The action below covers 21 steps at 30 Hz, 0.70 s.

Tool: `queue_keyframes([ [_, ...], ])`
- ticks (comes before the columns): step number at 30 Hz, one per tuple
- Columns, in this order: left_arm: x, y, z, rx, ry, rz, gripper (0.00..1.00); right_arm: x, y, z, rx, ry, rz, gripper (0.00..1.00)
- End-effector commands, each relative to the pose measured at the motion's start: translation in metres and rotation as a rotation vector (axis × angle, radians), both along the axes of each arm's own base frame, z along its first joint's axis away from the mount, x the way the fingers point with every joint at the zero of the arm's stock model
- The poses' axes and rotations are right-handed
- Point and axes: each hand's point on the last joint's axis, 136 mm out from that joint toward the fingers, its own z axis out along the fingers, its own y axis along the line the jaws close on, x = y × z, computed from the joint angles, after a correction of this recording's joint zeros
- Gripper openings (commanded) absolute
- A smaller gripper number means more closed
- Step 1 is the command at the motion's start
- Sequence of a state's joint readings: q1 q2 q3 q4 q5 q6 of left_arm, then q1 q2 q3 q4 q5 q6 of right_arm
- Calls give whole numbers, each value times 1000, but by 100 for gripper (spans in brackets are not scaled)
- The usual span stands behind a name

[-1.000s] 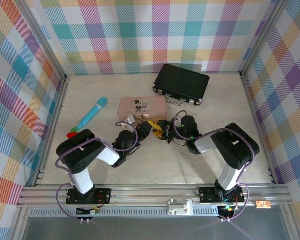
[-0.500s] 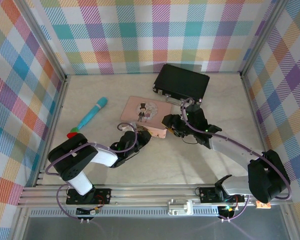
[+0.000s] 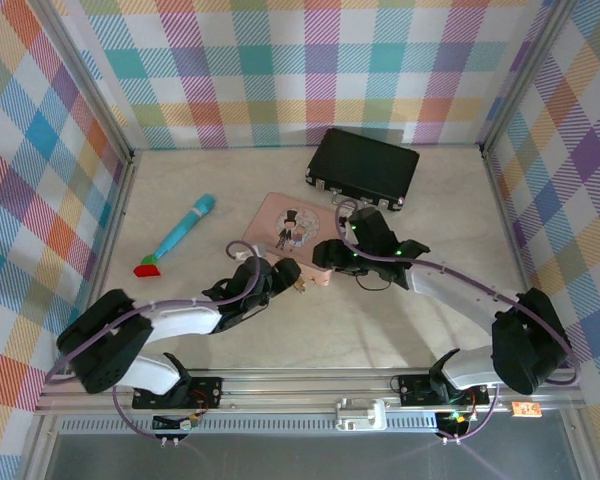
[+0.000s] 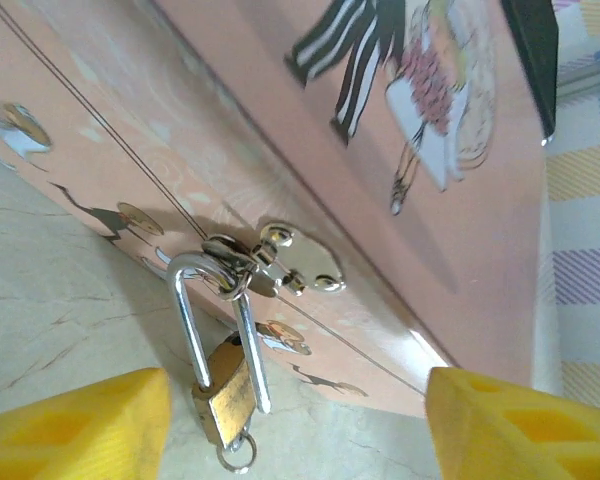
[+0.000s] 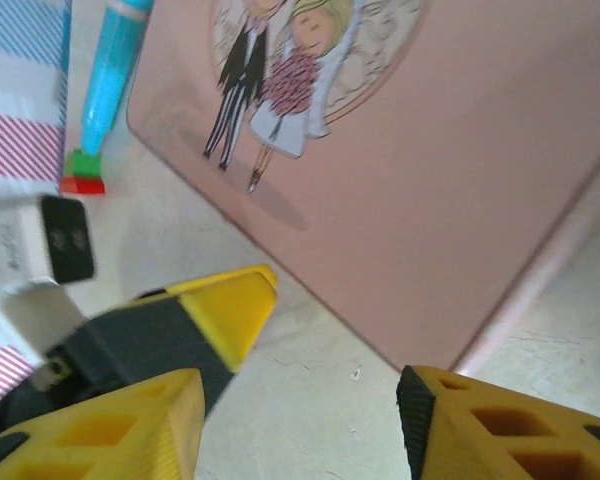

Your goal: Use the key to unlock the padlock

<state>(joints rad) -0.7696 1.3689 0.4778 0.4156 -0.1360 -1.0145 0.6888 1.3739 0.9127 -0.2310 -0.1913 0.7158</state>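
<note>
The padlock (image 4: pixel 225 395), brass with a silver shackle (image 4: pixel 185 320), hangs from the hasp (image 4: pixel 280 262) on the front of the pink tin (image 4: pixel 380 150). One shackle leg sits in the body; the other ends free beside it. A small wire ring (image 4: pixel 235 455) dangles under the body, and I cannot make out the key itself. My left gripper (image 4: pixel 300 440) (image 3: pixel 296 279) is open, its yellow fingers either side of the padlock and not touching it. My right gripper (image 5: pixel 300 430) (image 3: pixel 323 256) is open and empty over bare table beside the tin's corner (image 5: pixel 430 150).
A black case (image 3: pixel 365 166) lies at the back, just beyond the tin (image 3: pixel 295 228). A long blue stick (image 3: pixel 185 230) with a red and green tip (image 3: pixel 146 267) lies to the left. The two grippers nearly meet; a left finger (image 5: pixel 220 310) shows in the right wrist view.
Both arms have stretched forward from folded poses. The tin has turned and slid slightly toward the right. The right gripper swung out toward the case and came back to the tin's near corner.
</note>
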Motion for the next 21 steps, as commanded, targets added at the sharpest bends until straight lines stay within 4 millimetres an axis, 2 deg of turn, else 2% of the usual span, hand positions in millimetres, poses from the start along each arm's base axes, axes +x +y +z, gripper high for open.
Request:
queue_keyframes([
  [1,1,34,6,67,15,71,74,-9,10,-8,-126,-55,101,55],
  [7,7,85,23,70,27,145,77,-25,45,-28,-280,-99,269,52],
  [12,18,113,33,37,20,206,78,-26,60,-50,-468,-149,364,50],
  [15,23,118,38,16,-1,227,78,-18,59,-66,-572,-170,380,52],
  [21,30,112,41,-34,-27,221,78,10,44,-85,-787,-249,375,60],
])
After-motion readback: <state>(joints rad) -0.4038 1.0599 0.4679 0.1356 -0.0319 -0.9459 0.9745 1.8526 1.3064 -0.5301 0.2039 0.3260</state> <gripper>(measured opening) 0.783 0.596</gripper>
